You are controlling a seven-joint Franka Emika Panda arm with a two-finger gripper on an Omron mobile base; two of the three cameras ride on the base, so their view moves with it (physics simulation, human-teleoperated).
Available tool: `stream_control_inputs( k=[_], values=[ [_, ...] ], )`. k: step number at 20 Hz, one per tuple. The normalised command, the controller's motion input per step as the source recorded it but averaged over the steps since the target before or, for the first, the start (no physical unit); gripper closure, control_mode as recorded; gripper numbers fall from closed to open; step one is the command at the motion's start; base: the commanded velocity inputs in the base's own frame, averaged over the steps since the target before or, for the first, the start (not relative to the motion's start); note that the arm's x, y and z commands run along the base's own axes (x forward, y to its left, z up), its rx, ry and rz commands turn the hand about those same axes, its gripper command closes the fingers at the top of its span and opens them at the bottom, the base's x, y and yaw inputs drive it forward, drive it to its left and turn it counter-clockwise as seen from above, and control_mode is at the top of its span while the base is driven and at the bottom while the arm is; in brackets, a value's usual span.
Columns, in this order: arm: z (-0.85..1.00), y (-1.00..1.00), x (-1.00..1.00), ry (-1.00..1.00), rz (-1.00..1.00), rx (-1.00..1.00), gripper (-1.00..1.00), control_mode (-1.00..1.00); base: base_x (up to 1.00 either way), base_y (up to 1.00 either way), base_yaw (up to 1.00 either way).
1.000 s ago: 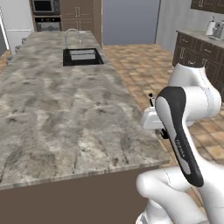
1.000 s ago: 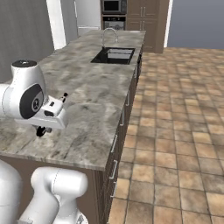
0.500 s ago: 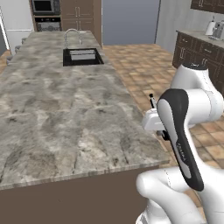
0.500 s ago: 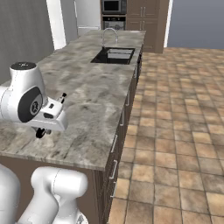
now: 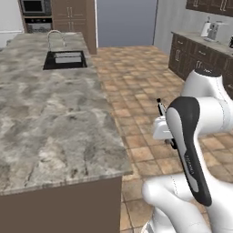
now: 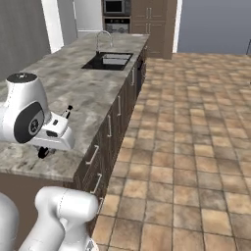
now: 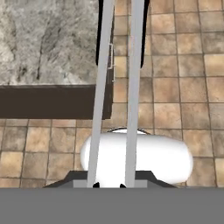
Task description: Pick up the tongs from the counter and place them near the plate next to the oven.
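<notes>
Tongs (image 7: 117, 87) clamped in gripper (image 7: 109, 185), two silver arms running straight up the hand view to black ends. Gripper (image 5: 164, 132) sits off the counter (image 5: 50, 118) edge, above tile floor (image 6: 196, 147). Black tip seems to poke up beside the hand (image 6: 68, 109). Sink (image 5: 65, 59) at far end.
</notes>
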Motion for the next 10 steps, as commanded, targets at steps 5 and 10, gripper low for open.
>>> stream_control_inputs(
  k=[5, 10],
  values=[
    [0.0, 0.0, 0.0, 0.0, 0.0, 0.0, 1.0, 1.0, 0.09, -1.0, -0.15],
    [0.0, 0.0, 0.0, 0.0, 0.0, 0.0, 1.0, 1.0, 0.71, -1.0, -0.13]
  ],
)
